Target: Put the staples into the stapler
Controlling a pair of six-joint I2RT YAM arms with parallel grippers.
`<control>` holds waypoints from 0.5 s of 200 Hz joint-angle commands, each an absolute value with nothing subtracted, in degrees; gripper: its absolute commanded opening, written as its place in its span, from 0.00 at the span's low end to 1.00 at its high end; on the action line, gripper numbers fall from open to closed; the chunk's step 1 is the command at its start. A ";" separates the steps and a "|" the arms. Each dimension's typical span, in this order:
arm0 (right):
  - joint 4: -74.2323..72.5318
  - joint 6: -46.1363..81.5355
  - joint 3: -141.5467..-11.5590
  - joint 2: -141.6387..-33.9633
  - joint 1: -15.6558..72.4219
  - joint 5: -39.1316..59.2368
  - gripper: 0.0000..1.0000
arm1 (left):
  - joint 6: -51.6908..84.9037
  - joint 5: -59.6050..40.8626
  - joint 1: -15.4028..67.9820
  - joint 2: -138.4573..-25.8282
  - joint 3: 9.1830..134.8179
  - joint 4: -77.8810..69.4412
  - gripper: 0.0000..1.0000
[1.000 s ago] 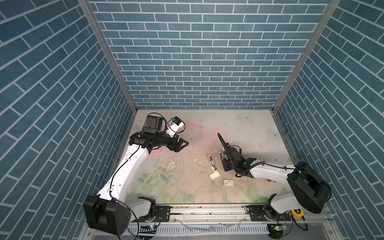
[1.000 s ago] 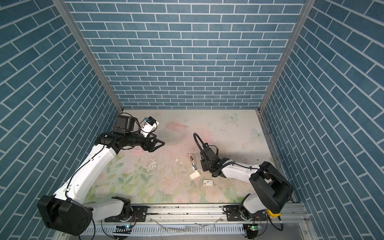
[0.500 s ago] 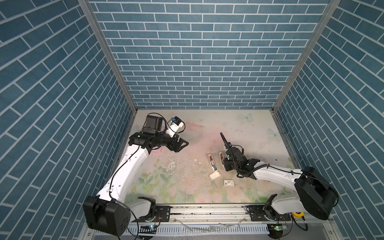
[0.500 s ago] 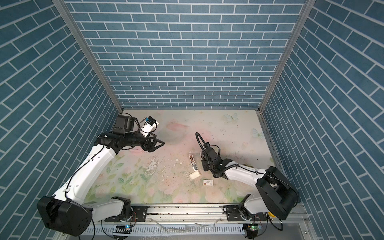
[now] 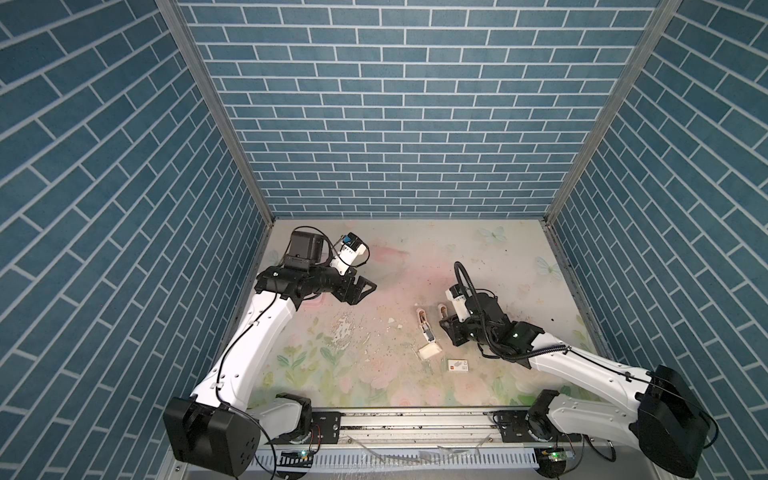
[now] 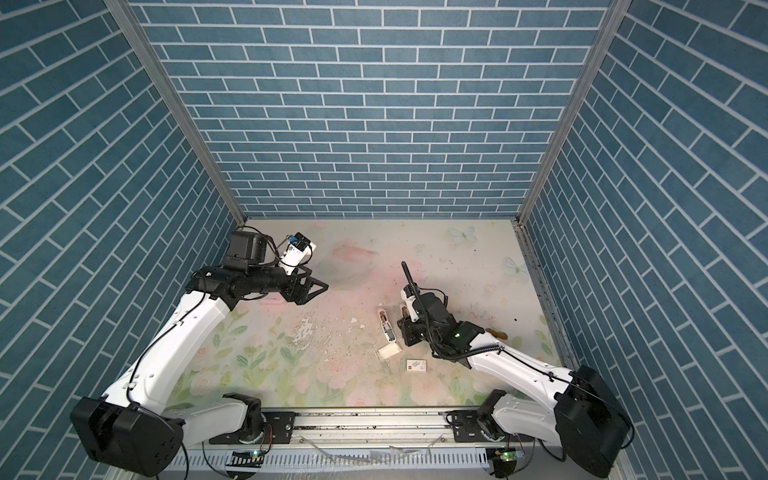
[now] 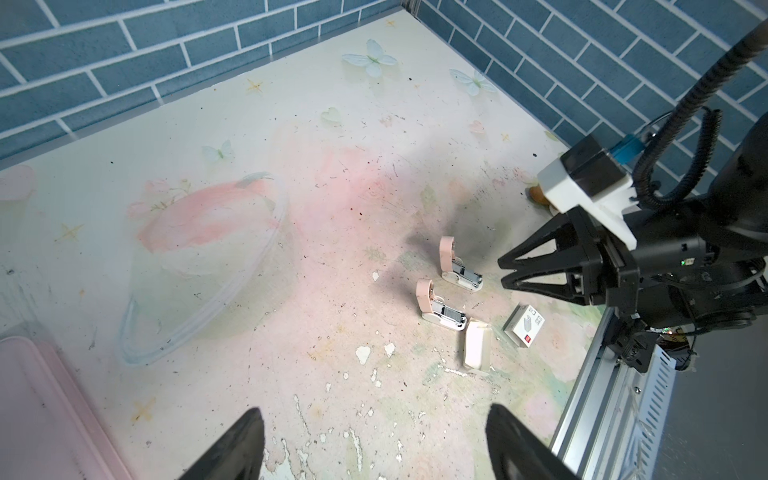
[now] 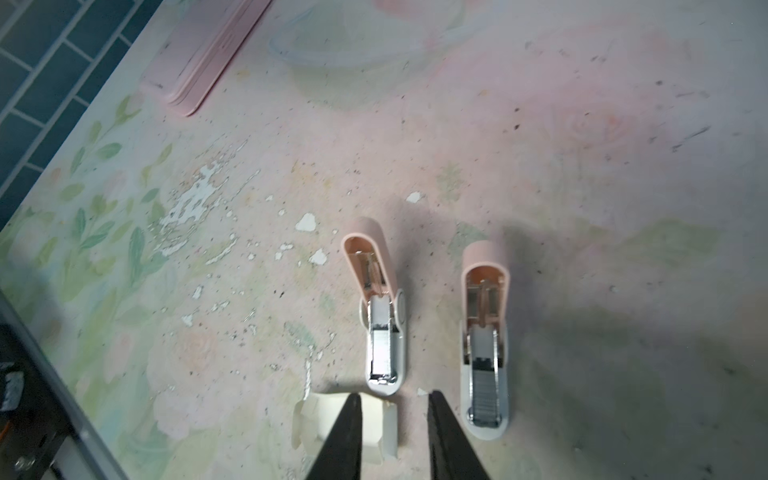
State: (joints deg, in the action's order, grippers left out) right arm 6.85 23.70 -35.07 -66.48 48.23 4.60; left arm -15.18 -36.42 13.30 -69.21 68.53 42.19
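Right wrist view, two open staplers (image 8: 384, 340), one white tray (image 8: 320, 411), right pincer (image 8: 394, 395) parted empty, left pincer (image 7: 374, 409) spread empty

Cannot make out a single word, brand name or number anywhere. Only printed marks, all on the white sleeve (image 7: 527, 326): a small red square near one corner, a grey drawing toward the middle, a thin dark angle-shaped mark near the opposite end. Fine print beside the drawing, too small to read. In both top views, seen on the same white sleeve (image 5: 457, 365) (image 6: 417, 365) as a red dot at its left end and a grey smudge beside it, unreadable.
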 commanded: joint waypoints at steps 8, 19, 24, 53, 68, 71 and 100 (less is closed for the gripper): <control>9.48 24.33 -38.52 -71.51 51.11 8.81 0.30 | -17.04 -35.89 12.86 -68.20 70.41 44.05 0.86; 9.89 24.19 -39.49 -73.74 51.90 6.92 0.30 | -17.52 -35.53 12.88 -68.14 70.99 44.66 0.86; 10.01 24.05 -39.82 -74.66 52.23 6.40 0.30 | -17.80 -35.30 12.92 -68.20 71.24 44.94 0.86; 10.58 23.83 -41.98 -79.33 53.13 2.10 0.31 | -19.47 -34.73 12.88 -68.24 72.28 46.56 0.86; 11.00 23.50 -42.69 -80.74 53.35 -0.12 0.31 | -20.18 -34.07 12.91 -68.23 72.76 47.22 0.86; 10.91 23.35 -42.76 -81.11 53.35 -0.11 0.31 | -20.28 -33.98 12.91 -68.21 72.84 47.34 0.86; 10.96 22.73 -43.77 -84.25 53.46 -1.67 0.33 | -21.14 -33.66 12.65 -68.16 73.23 48.34 0.86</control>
